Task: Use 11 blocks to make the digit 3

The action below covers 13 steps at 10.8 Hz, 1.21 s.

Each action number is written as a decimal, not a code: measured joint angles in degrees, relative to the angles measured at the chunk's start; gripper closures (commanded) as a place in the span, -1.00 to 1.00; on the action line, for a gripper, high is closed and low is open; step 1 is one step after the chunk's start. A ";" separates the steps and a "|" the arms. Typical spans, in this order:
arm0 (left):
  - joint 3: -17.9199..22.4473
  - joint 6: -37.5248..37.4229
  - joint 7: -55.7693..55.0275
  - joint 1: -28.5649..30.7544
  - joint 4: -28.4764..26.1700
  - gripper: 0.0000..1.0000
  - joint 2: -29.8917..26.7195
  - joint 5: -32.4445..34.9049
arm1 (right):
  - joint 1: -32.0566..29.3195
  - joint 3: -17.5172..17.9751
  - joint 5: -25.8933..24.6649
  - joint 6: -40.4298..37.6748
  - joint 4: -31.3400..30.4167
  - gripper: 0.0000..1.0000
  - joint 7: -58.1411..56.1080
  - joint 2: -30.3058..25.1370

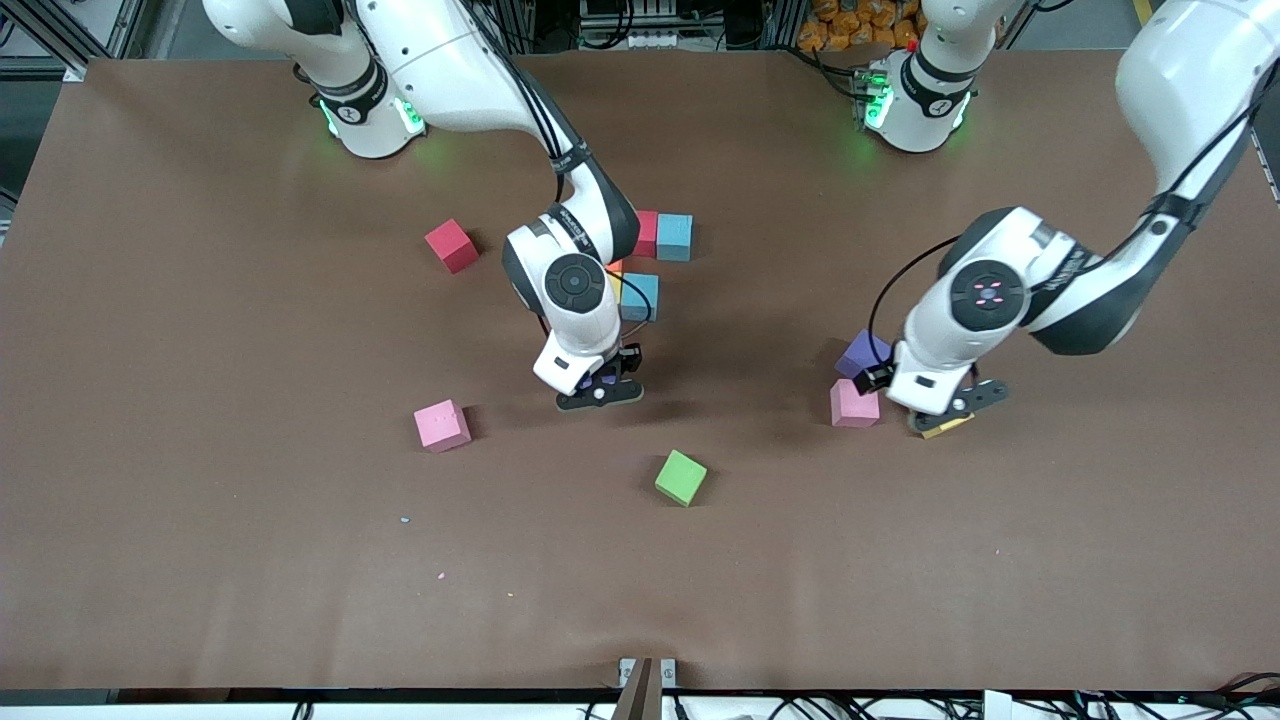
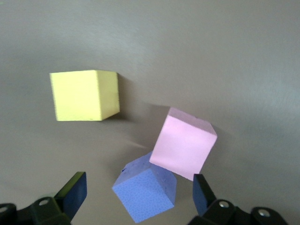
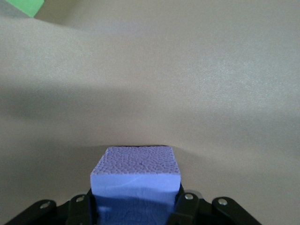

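The front view looks down from high across the counter [image 1: 200, 560], facing both robot bases. Each wrist view looks close down past its own claw. The left wrist view shares a pink block [image 2: 183, 149] [image 1: 854, 404] with the front view; the right wrist view's green corner [image 3: 24, 6] is probably the green cube [image 1: 681, 477].

Matt foam cubes on a matt brown table, handled by glossy plastic arms.

The purple foam cube [image 3: 136, 176] clamped in the right gripper [image 3: 136, 206] has a pebbled, finely dimpled top, dull with no shine. The purple foam cube [image 2: 146, 194], pink foam cube [image 2: 184, 149] and yellow foam cube [image 2: 84, 95] under the left gripper [image 2: 138, 197] look soft and matt, the purple one grainy, the pink and yellow smoother. The green foam cube [image 1: 681, 477] is equally dull. The brown table [image 1: 250, 580] covering looks like smooth matt sheet with faint ripples along its near edge. Both arms have glossy white plastic shells with black joints; the jaws are matt black plastic with small metal screws.
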 measured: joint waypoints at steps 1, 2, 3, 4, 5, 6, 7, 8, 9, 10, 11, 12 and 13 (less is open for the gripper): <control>1.10 0.51 1.27 -1.91 0.00 -1.00 0.33 0.26 | 0.03 0.02 0.00 0.01 -0.08 0.64 0.35 -0.01; 1.68 0.96 3.29 -3.03 0.00 -1.00 0.58 0.38 | 0.15 0.03 0.00 0.03 -0.19 0.64 0.80 -0.03; 2.17 1.30 6.77 -3.36 0.00 -1.00 0.67 0.42 | 0.28 0.03 0.00 0.08 -0.33 0.64 1.11 -0.04; 2.82 2.00 10.76 -3.31 0.04 -1.00 0.68 0.43 | 0.38 0.03 0.00 0.14 -0.50 0.64 1.56 -0.05; 3.62 2.92 14.40 -3.18 0.15 -1.00 0.70 0.43 | 0.46 0.04 0.00 0.33 -0.77 0.64 2.05 -0.05; 4.39 4.09 16.89 -3.07 0.27 -1.00 0.76 0.43 | 0.56 0.04 0.00 0.68 -1.04 0.64 2.23 -0.08; 5.08 5.28 18.22 -3.08 0.31 -1.00 0.87 0.43 | 0.61 0.04 0.00 0.77 -1.20 0.63 2.32 -0.17; 5.48 5.94 18.64 -3.21 0.31 -1.00 1.12 0.43 | 0.64 0.04 0.00 0.82 -1.24 0.61 2.74 -0.19; 5.69 6.55 18.66 -3.33 0.32 -1.00 1.43 0.43 | 0.67 0.04 0.00 0.83 -1.25 0.57 3.29 -0.19; 5.75 7.61 18.66 -3.41 0.33 -1.00 1.83 0.43 | 0.68 0.04 0.00 0.84 -1.26 0.10 3.58 -0.20; 5.90 8.91 18.66 -3.53 0.33 -1.00 2.31 0.43 | 0.70 0.04 0.00 0.84 -1.27 -0.99 3.69 -0.20; 6.29 9.97 18.66 -3.70 0.32 -1.00 2.83 0.43 | 0.70 0.04 0.00 0.84 -1.28 -1.00 3.71 -0.21; 6.84 10.83 18.66 -3.96 0.33 -1.00 3.39 0.43 | 0.71 0.04 0.00 0.83 -1.29 -1.00 3.71 -0.20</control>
